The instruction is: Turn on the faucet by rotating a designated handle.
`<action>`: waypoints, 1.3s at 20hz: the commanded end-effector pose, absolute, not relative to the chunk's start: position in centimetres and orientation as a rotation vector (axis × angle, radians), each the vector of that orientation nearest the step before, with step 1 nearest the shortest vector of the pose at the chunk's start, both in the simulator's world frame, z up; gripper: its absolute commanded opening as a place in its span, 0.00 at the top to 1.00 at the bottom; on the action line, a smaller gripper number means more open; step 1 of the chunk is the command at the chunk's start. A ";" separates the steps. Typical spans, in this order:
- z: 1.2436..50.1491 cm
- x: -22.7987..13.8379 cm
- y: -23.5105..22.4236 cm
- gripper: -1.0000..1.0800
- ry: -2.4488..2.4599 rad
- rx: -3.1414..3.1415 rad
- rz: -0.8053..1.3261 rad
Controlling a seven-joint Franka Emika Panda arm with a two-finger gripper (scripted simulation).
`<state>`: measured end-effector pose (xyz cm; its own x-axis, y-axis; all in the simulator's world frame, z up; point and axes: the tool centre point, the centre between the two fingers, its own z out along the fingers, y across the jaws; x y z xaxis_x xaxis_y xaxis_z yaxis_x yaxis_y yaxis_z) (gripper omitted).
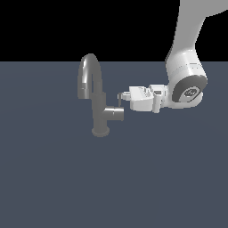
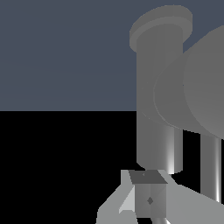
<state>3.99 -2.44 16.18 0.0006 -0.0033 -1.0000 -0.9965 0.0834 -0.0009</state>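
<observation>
A flat slate-blue worktop is spread across the exterior view beneath a plain black background. On it, somewhat towards the exterior view's left of centre, a small grey metallic faucet with a tall arched gooseneck spout is set upright on a round base flange. A stubby horizontal cylinder is carried by the column and points to the exterior view's right; at its end a thin short grey rod handle is seen rising. The white robot arm is brought in from the upper right, its top cut off by the picture's edge, and the white gripper is held level, with its tips at the handle. The handle is small and partly overlapped by the tips, so contact cannot be confirmed, and whether the jaws are released or clenched cannot be told here. Nothing else is seen on the worktop.

In the wrist view the faucet is shown very close, with its flange against the worktop and black beyond. The broad round end of the cylinder is cut off at the edge. Two pale fingers are made out, their grey pads meeting in the middle, so the jaws look closed. The handle cannot be identified with certainty.
</observation>
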 end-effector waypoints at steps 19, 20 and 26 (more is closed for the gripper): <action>17.0 -0.4 -2.0 1.00 1.249 -1.145 1.146; 17.1 -0.7 -2.0 1.00 1.249 -1.145 1.146; 16.4 -1.6 -1.8 1.00 1.250 -1.146 1.140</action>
